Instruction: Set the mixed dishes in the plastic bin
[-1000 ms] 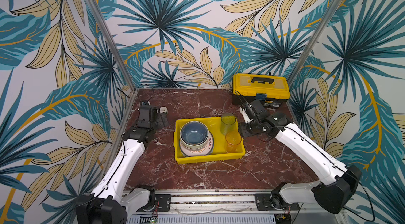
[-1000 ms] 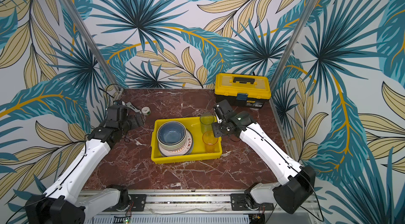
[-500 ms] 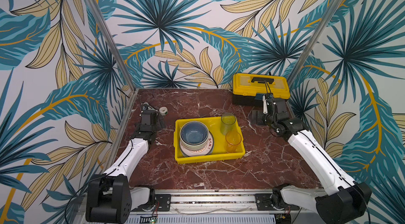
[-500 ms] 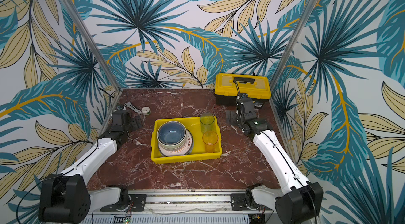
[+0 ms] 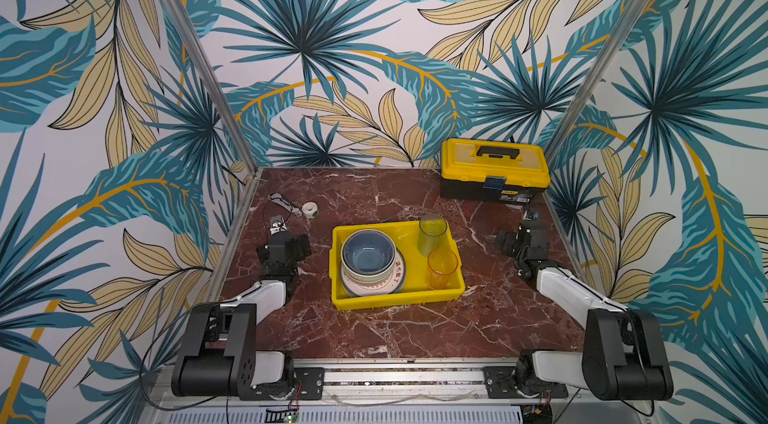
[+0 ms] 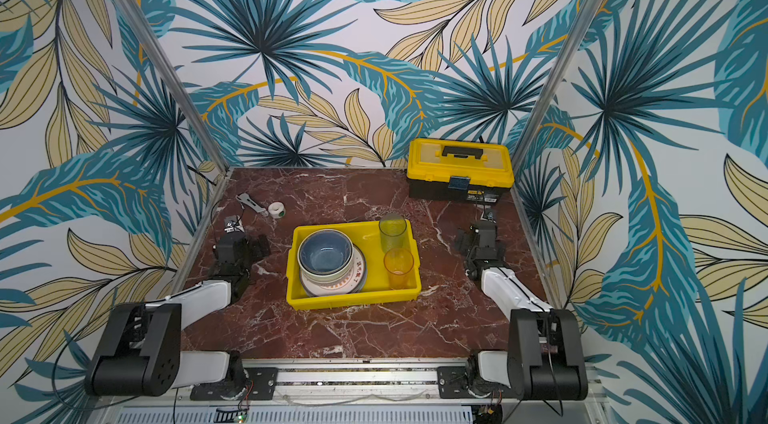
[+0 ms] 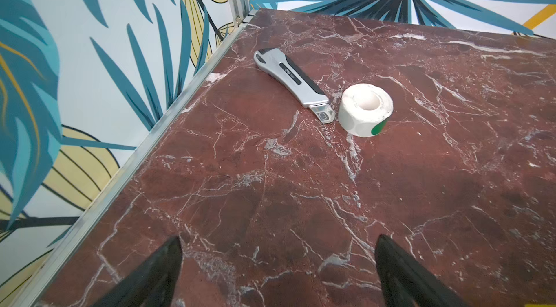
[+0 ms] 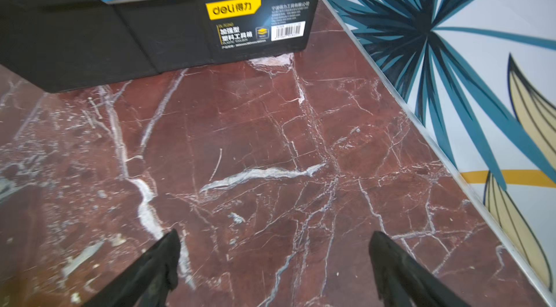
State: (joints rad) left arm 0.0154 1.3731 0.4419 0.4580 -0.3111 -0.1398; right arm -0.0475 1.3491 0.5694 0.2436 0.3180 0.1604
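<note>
The plastic bin point(image 5: 395, 302) is a yellow tray in the middle of the marble table, seen in both top views. Inside it a blue-grey bowl point(image 5: 368, 253) tops a stack of bowls on a white plate point(image 5: 398, 276). A green tumbler point(image 5: 432, 235) and an orange tumbler point(image 5: 441, 268) stand upright at its right end. My left gripper point(image 5: 286, 244) rests left of the bin, open and empty; its wrist view shows bare marble between the fingertips point(image 7: 174, 248). My right gripper point(image 5: 517, 241) sits right of the bin, open and empty point(image 8: 273, 245).
A yellow-and-black toolbox point(image 5: 494, 170) stands at the back right, just ahead of my right gripper point(image 8: 150, 20). A grey utility knife point(image 7: 293, 80) and a white tape roll point(image 7: 365, 109) lie at the back left. Metal frame rails edge both table sides.
My right gripper opened and pulled away from the tumblers at the bin's right end, back toward the right wall. The left arm folded back toward the front left.
</note>
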